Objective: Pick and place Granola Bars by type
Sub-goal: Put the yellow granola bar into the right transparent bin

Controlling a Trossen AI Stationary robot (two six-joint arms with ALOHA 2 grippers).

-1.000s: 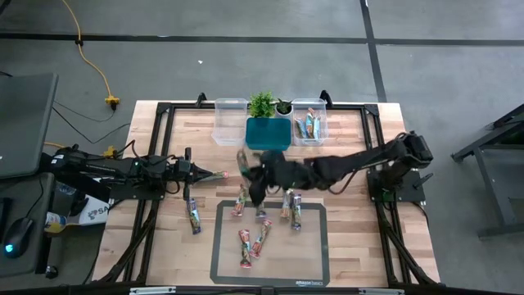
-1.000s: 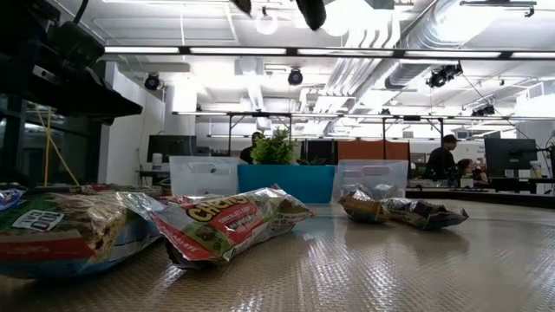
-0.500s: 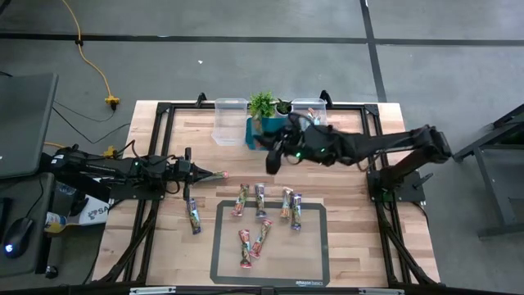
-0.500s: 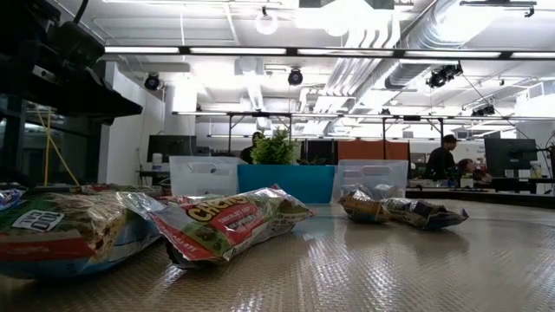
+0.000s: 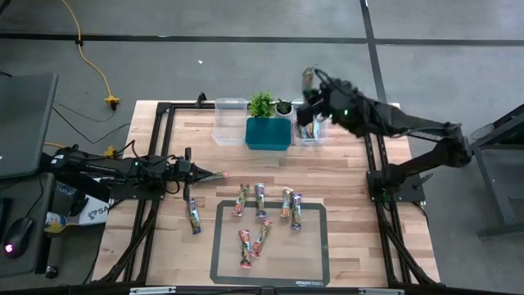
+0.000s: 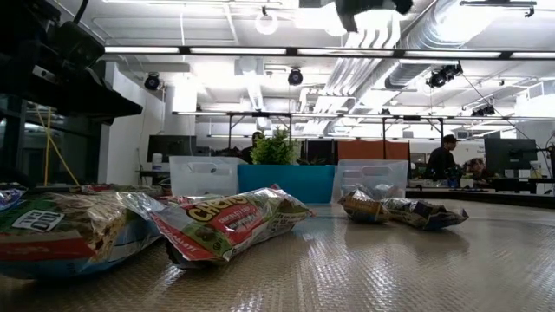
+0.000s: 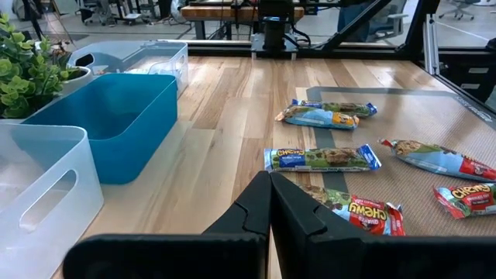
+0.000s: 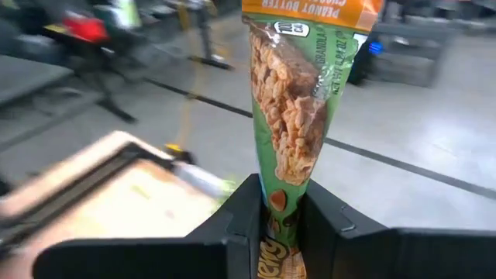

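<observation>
**Right gripper holds 1 peanut butter bar over the far right bin**

Wooden worktop [image 5: 344, 176] with a dark mat [image 5: 311, 246] near its front edge carries the loose Granola Bars [image 5: 260, 199]: 4 lie in a row along the mat's far edge, 2 more sit close together nearer the mat's middle, and 2 lie off the mat on the bare wood to its left [image 5: 194, 216]. Low down at mat level, the red "Chewy" wrapper [image 6: 227, 224] fills the foreground.

1 bar is up in the air. The right gripper [image 8: 280, 203] is closed on the lower end of a green-and-orange peanut butter bar [image 8: 294, 101], which stands upright between its fingers. From above, that gripper [image 5: 311, 92] hangs at the far right of the worktop, above the right clear bin [image 5: 310, 121], which already has a few wrapped bars in it.

Left of that bin sits a teal bin [image 5: 268, 133] with 2 small green plants [image 5: 262, 104] behind it, then an empty-looking clear bin [image 5: 230, 121].

The left gripper [image 7: 270, 203] lies low over the wood at the left side, fingers pressed together with nothing between them, pointing toward the bars.
</observation>
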